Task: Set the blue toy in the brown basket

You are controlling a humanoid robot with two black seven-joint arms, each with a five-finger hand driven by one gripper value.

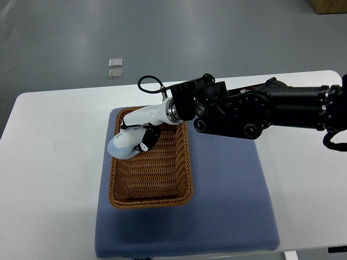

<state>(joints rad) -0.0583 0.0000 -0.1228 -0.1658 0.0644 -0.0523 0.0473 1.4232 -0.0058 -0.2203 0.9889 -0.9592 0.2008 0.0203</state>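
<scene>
White surface (49, 162) fills the lower frame, nearest the camera, its front edge cut off by the bottom of the picture and its far corners rounded against grey floor (162, 32). Blue-grey mat (227, 206) lies on the surface, roughly square, its front edge just inside the frame. Right arm (282, 105) enters from the right edge, black and bulky, reaching leftward across the back of the mat; its upper part is cut off by the frame. Brown basket (152, 181), woven, rectangular, sits on the left half of the mat, long axis running away from the camera; its far rim is partly hidden behind the wrist and hand. Right hand (142, 123), white with dark finger joints, hangs over the far left corner of the basket, fingers curled down around the blue toy (123, 144). Toy is pale blue, rounded, overlapping the basket's far left rim; whether it rests on the wicker or is held just clear of it cannot be told. Toy's exact shape is hard to make out, since the fingers cover its right side. Black cable loop (150, 81) arcs above the wrist. Two small clear square objects (115, 67) lie on the floor beyond the surface, too small to identify. Brown box corner (328, 5) shows at top right, mostly cut off.
</scene>
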